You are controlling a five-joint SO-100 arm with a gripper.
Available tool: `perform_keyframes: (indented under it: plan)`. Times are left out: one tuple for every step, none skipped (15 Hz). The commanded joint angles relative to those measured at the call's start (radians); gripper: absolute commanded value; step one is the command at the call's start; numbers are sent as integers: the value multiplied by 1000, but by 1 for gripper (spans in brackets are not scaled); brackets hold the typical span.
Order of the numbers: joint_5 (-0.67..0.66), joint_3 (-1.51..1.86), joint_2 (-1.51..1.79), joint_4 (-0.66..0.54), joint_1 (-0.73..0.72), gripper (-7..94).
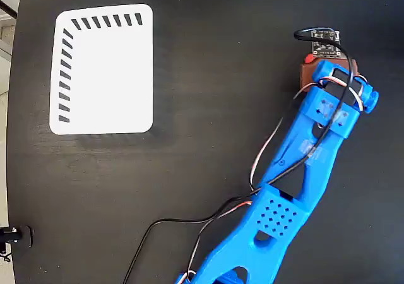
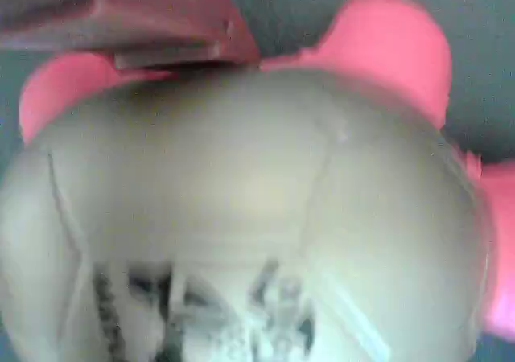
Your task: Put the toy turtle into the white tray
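In the fixed view, the white tray [image 1: 104, 69] lay flat on the black table [image 1: 208, 57] at the upper left, with dark slanted slots along its top and left edges and nothing in it. Black and red-and-white cables [image 1: 189, 224] trailed across the table below the middle, leading up to my blue arm [image 1: 297, 170], which reached from the bottom edge toward the upper right. At its end my pincer [image 1: 315, 66] sat low over the toy turtle [image 1: 310, 59], well apart from the tray; only a sliver of red-orange showed beside the wrist, under a small black circuit board [image 1: 325, 42]. In the wrist view the toy turtle [image 2: 241, 217] filled nearly the whole picture, blurred: a grey-gold domed shell with a smeared black-and-white mark at the bottom, pink-red limbs at the upper left and right. A reddish finger [image 2: 137, 16] of my pincer lay against the shell's top edge. I could not tell whether my pincer was clenched on it.
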Motion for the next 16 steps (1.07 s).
perform_keyframes:
  plan:
    - [0,-52,40,8,15,-2]
    - [3,-49,40,8,17,-2]
    - [6,-40,44,6,20,-2]
    - [6,-32,52,6,21,-2]
    - [6,3,86,6,23,-2]
    - [-3,57,143,6,23,-2]
    - [-20,106,199,8,20,-1]
    - [-40,147,255,11,18,-1]
    - [-52,199,314,6,18,-1]
    - [-75,253,376,2,18,-1]
    - [-97,318,448,3,15,-1]
    - [-118,394,537,2,9,-1]
    - [-153,476,635,-6,-2,-1]
    - [-179,551,744,-2,-15,-1]
    - [-195,607,841,11,-28,-1]
    - [-218,664,931,17,-46,-1]
